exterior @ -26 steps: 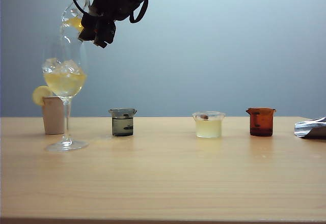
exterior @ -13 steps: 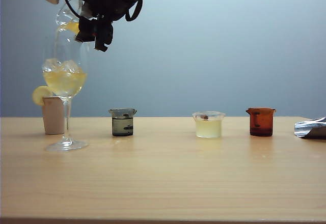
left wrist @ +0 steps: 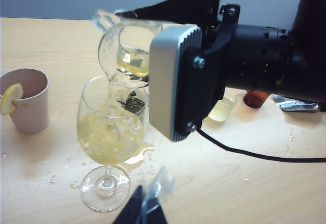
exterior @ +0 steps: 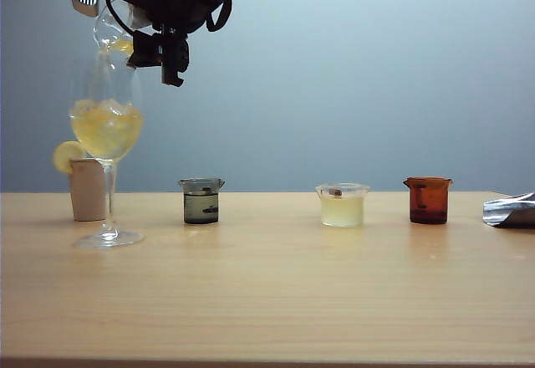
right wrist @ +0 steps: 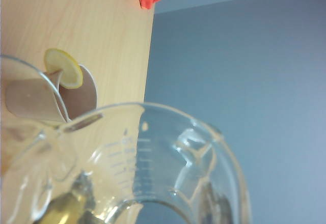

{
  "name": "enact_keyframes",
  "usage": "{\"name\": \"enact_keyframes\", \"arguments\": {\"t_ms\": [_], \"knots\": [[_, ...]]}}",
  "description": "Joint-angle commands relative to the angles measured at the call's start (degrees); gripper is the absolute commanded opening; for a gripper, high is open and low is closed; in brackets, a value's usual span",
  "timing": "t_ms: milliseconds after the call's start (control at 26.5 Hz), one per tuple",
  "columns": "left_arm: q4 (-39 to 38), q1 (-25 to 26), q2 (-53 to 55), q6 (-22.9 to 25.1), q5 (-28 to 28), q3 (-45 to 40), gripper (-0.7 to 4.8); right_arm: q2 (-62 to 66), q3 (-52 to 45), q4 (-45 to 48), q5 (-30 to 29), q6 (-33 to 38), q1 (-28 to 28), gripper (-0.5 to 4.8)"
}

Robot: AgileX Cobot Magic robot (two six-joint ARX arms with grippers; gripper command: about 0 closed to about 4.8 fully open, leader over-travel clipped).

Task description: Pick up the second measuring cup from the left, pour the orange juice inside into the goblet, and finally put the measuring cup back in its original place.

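High at the left of the exterior view, my right gripper (exterior: 127, 23) is shut on the clear measuring cup (exterior: 111, 28). It holds the cup tipped steeply over the goblet (exterior: 106, 125). In the left wrist view the measuring cup (left wrist: 127, 51) has its lip over the goblet (left wrist: 109, 132), and orange juice (left wrist: 133, 63) runs from it onto the ice. The goblet's bowl holds golden orange juice (exterior: 106, 131). The measuring cup (right wrist: 168, 152) fills the right wrist view and hides the fingers there. My left gripper (left wrist: 147, 210) hangs shut and empty well above the table.
Behind the goblet stands a paper cup (exterior: 87, 186) with a lemon slice. Along the table to the right are a smoky beaker (exterior: 201, 201), a squat cup of pale liquid (exterior: 342, 205), an amber cup (exterior: 429, 200) and a silvery wrapper (exterior: 512, 210). Spilled drops (left wrist: 142, 155) lie round the goblet's foot.
My right wrist has rolled and tipped the measuring cup further, shifting slightly left. The liquid in the goblet has risen but the ice still pokes out above it.
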Motion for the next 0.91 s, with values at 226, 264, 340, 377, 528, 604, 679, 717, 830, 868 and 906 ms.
{"name": "enact_keyframes", "arguments": {"t_ms": [226, 264, 340, 377, 528, 604, 679, 717, 830, 868, 906], "knots": [[0.3, 0.0, -0.2, -0.2, 0.2, 0.4, -0.05, -0.3, 0.5, 2.7, 0.1, -3.6, 0.5, -0.01], [0.3, 0.0, -0.2, -0.2, 0.2, 0.4, -0.05, -0.3, 0.5, 2.8, 0.1, -4.3, 0.5, -0.01], [0.3, 0.0, -0.2, -0.2, 0.2, 0.4, -0.05, -0.3, 0.5, 2.8, 0.1, -5.4, 0.5, -0.01], [0.3, 0.0, -0.2, -0.2, 0.2, 0.4, -0.05, -0.3, 0.5, 2.8, 0.1, -6.0, 0.5, -0.01], [0.3, 0.0, -0.2, -0.2, 0.2, 0.4, -0.05, -0.3, 0.5, 2.8, 0.2, -6.4, 0.5, -0.01], [0.3, 0.0, -0.2, -0.2, 0.2, 0.4, -0.05, -0.3, 0.5, 2.9, 0.2, -7.9, 0.5, -0.01], [0.3, 0.0, -0.2, -0.2, 0.2, 0.4, -0.05, -0.3, 0.5, 2.9, 0.2, -9.2, 0.6, -0.01], [0.3, 0.0, -0.2, -0.2, 0.2, 0.4, -0.05, -0.3, 0.5, 2.9, 0.2, -9.3, 0.6, -0.01], [0.3, 0.0, -0.2, -0.2, 0.2, 0.4, -0.05, -0.3, 0.5, 2.8, 0.4, -10.4, 0.6, -0.01], [0.3, 0.0, -0.2, -0.2, 0.2, 0.4, -0.05, -0.3, 0.5, 2.9, 0.6, -10.8, 0.6, -0.01], [0.3, 0.0, -0.2, -0.2, 0.2, 0.4, -0.05, -0.3, 0.5, 2.8, 1.2, -11.7, 0.6, -0.01]]}}
